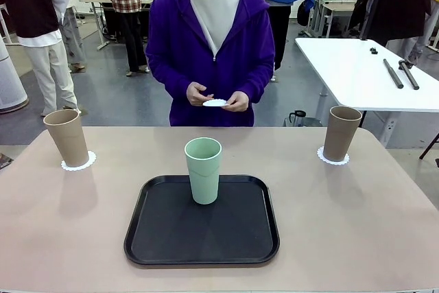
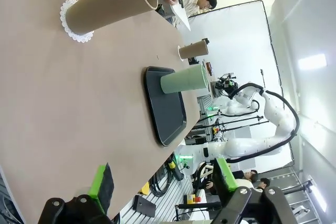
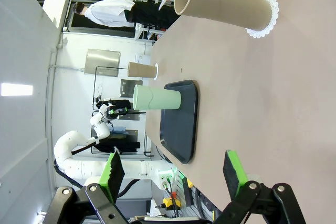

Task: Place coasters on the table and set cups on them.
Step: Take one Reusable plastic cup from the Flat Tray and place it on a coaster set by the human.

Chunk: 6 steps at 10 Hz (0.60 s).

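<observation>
The left coaster [image 1: 78, 162] lies at middle left of the front view on the beige table [image 1: 357, 224], with the left tan cup [image 1: 66, 136] standing upright on it and the lacy edge showing at the cup's base. The right coaster [image 1: 333, 158] lies at middle right of the same view, and the right tan cup [image 1: 341, 132] stands upright on it. The third coaster [image 1: 215, 103] is off the table, held between the person's hands [image 1: 236, 102] at upper centre, in front of a purple hooded jacket [image 1: 171, 46]. The mint green cup [image 1: 203, 169] stands upright at the far edge of the black tray [image 1: 171, 231], which lies at lower centre, between the two tan cups and nearer the camera. A white table [image 1: 357, 66] stands at upper right beyond the beige one.

In the left wrist view the left gripper [image 2: 163, 177] rises from the bottom edge with its green pads [image 2: 100, 182] spread wide and nothing between them; a tan cup on its coaster is at upper left, well apart from it.

In the right wrist view the right gripper [image 3: 173, 171] likewise has its jaws wide apart and holds nothing. A tan cup on a coaster is at the top of the frame, with the tray and the mint green cup at centre.
</observation>
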Available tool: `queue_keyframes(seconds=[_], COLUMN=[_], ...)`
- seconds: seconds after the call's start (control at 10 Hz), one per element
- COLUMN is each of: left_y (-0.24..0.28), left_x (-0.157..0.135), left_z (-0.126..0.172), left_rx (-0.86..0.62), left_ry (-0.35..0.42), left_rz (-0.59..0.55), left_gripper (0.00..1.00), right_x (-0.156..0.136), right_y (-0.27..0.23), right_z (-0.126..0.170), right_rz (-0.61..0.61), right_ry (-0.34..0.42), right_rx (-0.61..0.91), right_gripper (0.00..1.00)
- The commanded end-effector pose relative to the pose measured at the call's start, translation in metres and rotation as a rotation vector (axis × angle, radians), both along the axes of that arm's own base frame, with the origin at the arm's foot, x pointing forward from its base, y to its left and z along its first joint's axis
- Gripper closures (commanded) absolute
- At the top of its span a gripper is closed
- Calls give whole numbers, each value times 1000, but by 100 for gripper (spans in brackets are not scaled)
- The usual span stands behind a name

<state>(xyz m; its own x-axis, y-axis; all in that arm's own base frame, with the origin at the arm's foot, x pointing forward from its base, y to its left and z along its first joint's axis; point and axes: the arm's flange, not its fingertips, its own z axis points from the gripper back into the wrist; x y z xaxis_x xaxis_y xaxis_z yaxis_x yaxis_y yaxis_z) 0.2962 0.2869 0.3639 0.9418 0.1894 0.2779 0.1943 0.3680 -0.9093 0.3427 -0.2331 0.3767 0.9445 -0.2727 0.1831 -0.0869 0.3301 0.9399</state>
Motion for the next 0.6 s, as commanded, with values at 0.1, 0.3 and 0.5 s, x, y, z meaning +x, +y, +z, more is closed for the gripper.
queue_keyframes(seconds=[0.1,0.3,0.5], left_y=[0,0,0], left_x=[-2,-2,-2], left_z=[-1,-1,-1], left_rx=[-4,-4,-4], left_ry=[-3,-3,-3], left_rz=[8,8,8], left_gripper=[0,0,0], right_x=[-1,-1,-1], right_y=[0,0,0], right_z=[0,0,0], right_rz=[-2,-2,-2], right_ry=[-4,-4,-4], right_rx=[4,4,4], right_gripper=[0,0,0])
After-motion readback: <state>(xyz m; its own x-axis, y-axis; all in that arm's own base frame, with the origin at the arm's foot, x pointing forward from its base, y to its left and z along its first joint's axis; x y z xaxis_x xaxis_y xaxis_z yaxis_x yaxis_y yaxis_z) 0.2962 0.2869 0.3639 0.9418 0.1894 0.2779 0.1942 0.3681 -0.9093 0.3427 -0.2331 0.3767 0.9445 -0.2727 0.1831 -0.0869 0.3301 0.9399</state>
